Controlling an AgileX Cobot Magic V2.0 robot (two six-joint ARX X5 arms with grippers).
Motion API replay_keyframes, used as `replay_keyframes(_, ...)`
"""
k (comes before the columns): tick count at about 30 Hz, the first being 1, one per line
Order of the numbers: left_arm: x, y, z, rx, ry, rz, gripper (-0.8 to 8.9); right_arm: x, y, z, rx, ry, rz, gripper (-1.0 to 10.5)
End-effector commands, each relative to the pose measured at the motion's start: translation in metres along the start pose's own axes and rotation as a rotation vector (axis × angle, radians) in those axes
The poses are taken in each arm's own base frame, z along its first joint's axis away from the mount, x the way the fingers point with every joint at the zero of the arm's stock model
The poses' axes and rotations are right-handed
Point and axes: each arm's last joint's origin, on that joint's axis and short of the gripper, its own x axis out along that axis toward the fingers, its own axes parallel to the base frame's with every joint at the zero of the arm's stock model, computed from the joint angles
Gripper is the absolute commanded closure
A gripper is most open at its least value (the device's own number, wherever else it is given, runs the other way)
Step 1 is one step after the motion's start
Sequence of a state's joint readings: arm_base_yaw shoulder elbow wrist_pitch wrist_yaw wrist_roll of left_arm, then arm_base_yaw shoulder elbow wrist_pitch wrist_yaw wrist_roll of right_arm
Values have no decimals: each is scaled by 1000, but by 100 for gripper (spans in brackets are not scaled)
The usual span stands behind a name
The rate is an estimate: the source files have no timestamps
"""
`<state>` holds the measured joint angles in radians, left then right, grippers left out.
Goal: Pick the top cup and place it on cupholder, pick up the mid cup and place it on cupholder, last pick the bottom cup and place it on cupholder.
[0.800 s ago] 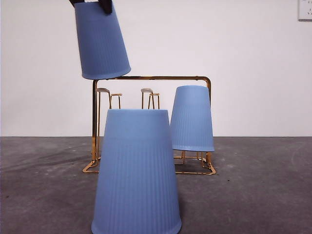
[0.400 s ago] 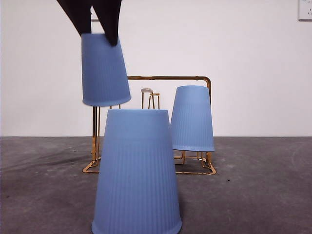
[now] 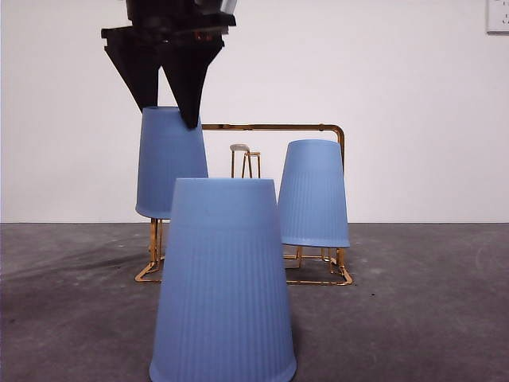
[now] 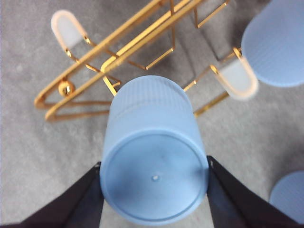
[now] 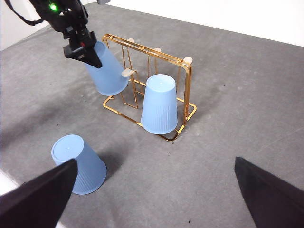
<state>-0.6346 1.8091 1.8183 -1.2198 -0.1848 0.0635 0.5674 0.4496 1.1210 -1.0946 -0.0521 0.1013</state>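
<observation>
Grey counter (image 5: 228,118) carries the gold cupholder (image 3: 270,127), one blue cup (image 3: 313,193) already inverted on its far-side prong, a third cup (image 3: 223,280) standing loose nearby, and the left end effector (image 3: 169,103) clamping an upside-down cup (image 4: 154,173) directly below itself at the rack's end; right end effector (image 5: 152,199) wide open, well clear.

matte black wedge-shaped left hand (image 3: 166,111), green light on its arm.

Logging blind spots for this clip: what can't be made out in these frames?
- Prong under the held cup, front and left wrist views: the cup hides it, so seating is unclear.
- Left gripper, left wrist view: frame edge cuts the jaws.
- Cupholder, front view: the near cup hides its lower middle.
- Right gripper: jaws wide apart, finger bases out of frame.
</observation>
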Motion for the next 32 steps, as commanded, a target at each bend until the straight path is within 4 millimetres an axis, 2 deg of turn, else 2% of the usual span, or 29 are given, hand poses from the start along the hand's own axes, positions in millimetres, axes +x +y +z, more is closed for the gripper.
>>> replay_keyframes(1, 6, 0, 9, -19, -26, 0, 757, -1, 0, 3, -13, -14, 4, 389)
replay_keyframes(4, 11, 2, 10, -31, -16, -2, 663, -1, 0, 3, -14, -14, 4, 389)
replay_keyframes(9, 14, 3, 10, -36, -8, -1, 591, -1, 0, 3, -15, -14, 4, 389)
replay_keyframes(14, 13, 3, 10, -35, -7, -1, 364, -1, 0, 3, -15, -14, 3, 389)
replay_keyframes(18, 6, 4, 7, -37, -6, -9, 345, -1, 0, 3, -14, -14, 4, 389)
replay_keyframes(24, -32, 6, -11, -61, -22, -28, 345, -1, 1, 3, -10, -10, 15, 389)
replay_keyframes(28, -72, 6, -29, -93, -101, -41, 345, 3, 2, 4, 1, 13, 56, 389)
replay_keyframes(32, -113, 3, -51, -121, -203, -117, 345, 17, 4, 10, 30, 72, 123, 389)
